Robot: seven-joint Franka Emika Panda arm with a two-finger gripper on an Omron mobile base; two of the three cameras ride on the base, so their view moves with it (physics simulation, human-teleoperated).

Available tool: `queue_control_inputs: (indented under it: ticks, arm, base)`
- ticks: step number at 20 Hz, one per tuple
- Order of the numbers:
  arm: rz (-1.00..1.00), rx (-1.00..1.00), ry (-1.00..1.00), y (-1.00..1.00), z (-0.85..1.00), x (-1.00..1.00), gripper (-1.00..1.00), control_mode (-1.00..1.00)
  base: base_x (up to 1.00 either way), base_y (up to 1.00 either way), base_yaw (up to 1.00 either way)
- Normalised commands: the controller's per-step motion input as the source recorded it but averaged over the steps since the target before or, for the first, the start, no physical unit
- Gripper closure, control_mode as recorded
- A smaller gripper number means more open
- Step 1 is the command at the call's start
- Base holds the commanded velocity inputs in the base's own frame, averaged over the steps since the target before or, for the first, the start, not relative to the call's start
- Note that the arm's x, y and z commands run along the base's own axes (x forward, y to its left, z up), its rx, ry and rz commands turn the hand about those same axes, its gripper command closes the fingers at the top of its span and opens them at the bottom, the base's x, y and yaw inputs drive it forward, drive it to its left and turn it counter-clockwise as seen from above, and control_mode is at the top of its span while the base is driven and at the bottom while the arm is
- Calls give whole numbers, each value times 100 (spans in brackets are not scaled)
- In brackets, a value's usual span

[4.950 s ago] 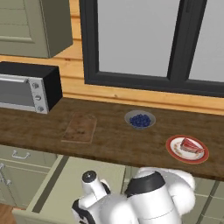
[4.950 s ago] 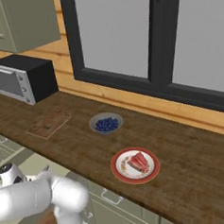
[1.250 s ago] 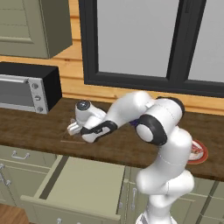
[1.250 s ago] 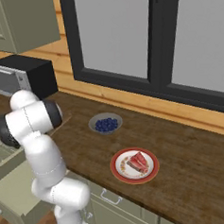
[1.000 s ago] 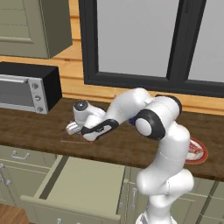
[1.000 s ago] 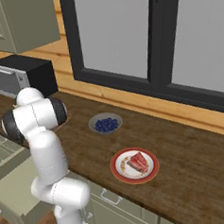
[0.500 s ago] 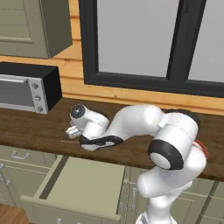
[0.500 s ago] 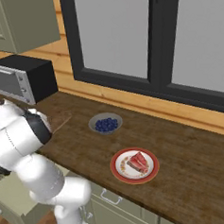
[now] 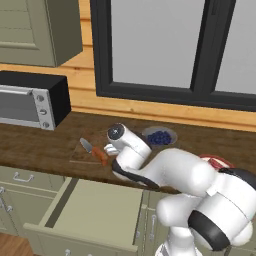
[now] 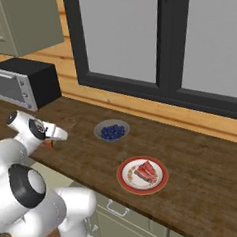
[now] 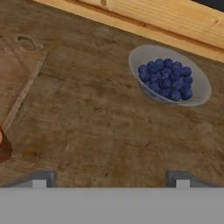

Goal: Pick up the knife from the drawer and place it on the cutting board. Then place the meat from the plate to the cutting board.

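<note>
Knife on cutting board; meat pending.
Knife (image 9: 94,151) lies on cutting board (image 9: 84,152); hand (image 11: 110,178) beside it, empty, fingers wide. Meat (image 10: 146,171) awaits on plate (image 10: 126,181). Risk: swinging arm clips the berry bowl (image 11: 199,89).

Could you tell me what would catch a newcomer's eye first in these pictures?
Probably the big white arm bent low over the counter, its gripper open above bare wood between the cutting board and the grey bowl of blueberries. Next, the orange-handled knife lying on the board, above the open drawer. Farther right, the plate holds the red meat.
</note>
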Motion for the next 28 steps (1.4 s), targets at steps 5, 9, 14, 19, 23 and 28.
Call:
queue_control_inputs:
  ticks: [5,9,14,19,23,28]
  arm:
    - [-30,10,12,-100,39,-18,-100,-100]
    - [-14,7,5,-100,17,-21,-100,-100]
    - [8,2,2,-98,0,-58,-100,-100]
    - [24,0,4,-97,0,-44,-100,-100]
    - [27,0,4,-94,0,-51,-100,-100]
    - [16,0,1,-98,0,-61,-100,-100]
  base:
    - [0,0,0]
    - [0,0,0]
    - [0,0,0]
    - [0,0,0]
    - [0,0,0]
    - [0,0,0]
